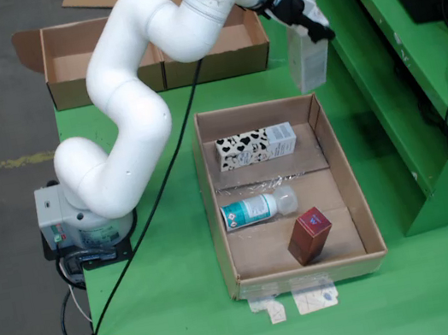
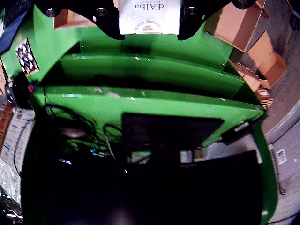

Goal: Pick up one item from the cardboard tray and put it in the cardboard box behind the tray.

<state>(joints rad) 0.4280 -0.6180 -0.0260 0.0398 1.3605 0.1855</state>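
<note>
In the fixed view, the cardboard box is sitting just to the left of the fingers, at the back of the green table, with the white arm arching over it. Below and left of the fingers, the cardboard tray is lying open, holding a cow-patterned carton, a white bottle on its side and a dark red box, each well apart from the fingers. Further right, the gripper is hanging above the table between box and tray, its black fingers pinching the top of a pale carton that is dangling clear of the surface. In the gripper-mounted view, the same carton is sitting clamped between the fingers, its label reading "d'Alba".
</note>
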